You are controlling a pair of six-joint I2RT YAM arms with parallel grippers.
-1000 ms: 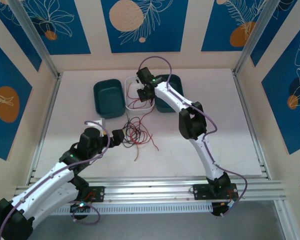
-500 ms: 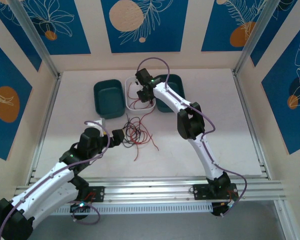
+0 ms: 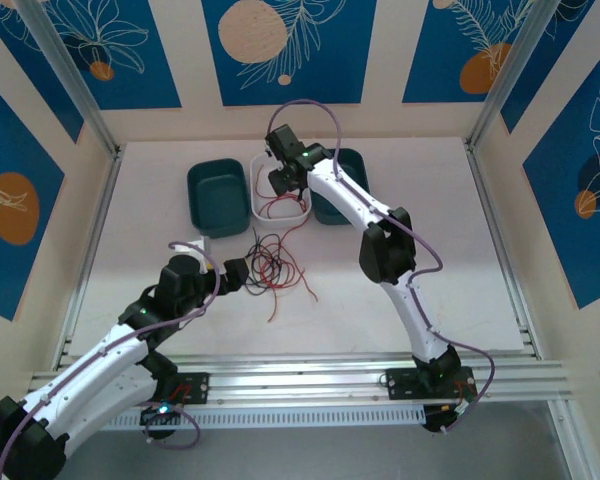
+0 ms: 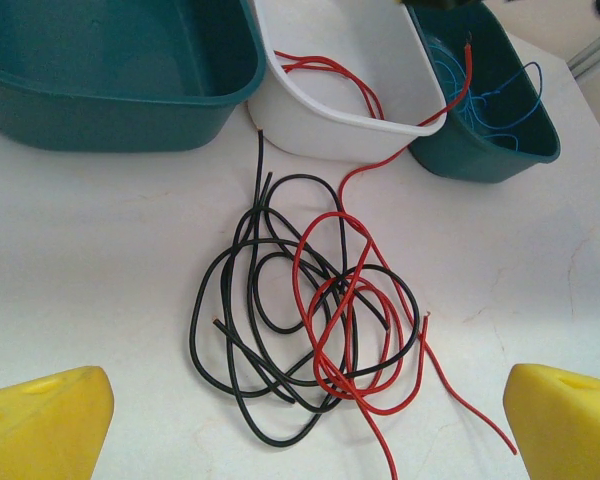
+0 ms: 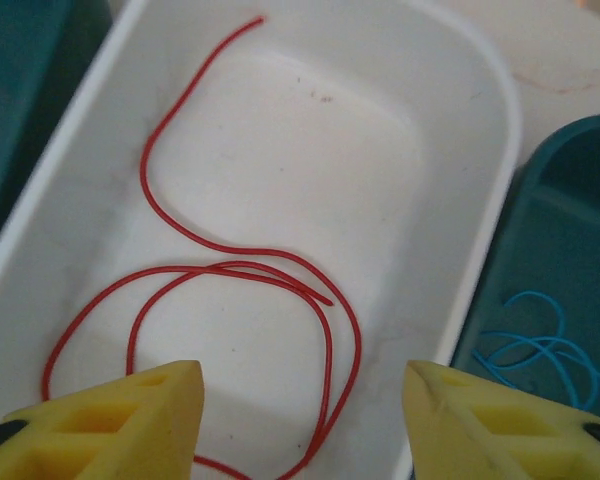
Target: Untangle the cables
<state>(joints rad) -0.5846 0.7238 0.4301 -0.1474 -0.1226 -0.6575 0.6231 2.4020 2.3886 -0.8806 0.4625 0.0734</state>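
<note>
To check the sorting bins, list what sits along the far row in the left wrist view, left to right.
Dark teal plastic bin on the left → white plastic bin holding a thin red wire → teal plastic bin on the right holding a thin blue wire.

Black cables (image 4: 193, 330) and red cables (image 4: 298, 268) lie tangled in loose, overlapping loops on the table (image 4: 100, 250), just before the white bin's (image 5: 505, 140) near edge. One red cable (image 5: 145, 165) curls inside that bin. Another crosses its rim. Blue cables (image 5: 535, 345) lie coiled in the teal bin (image 5: 570, 200) beside it.
</note>
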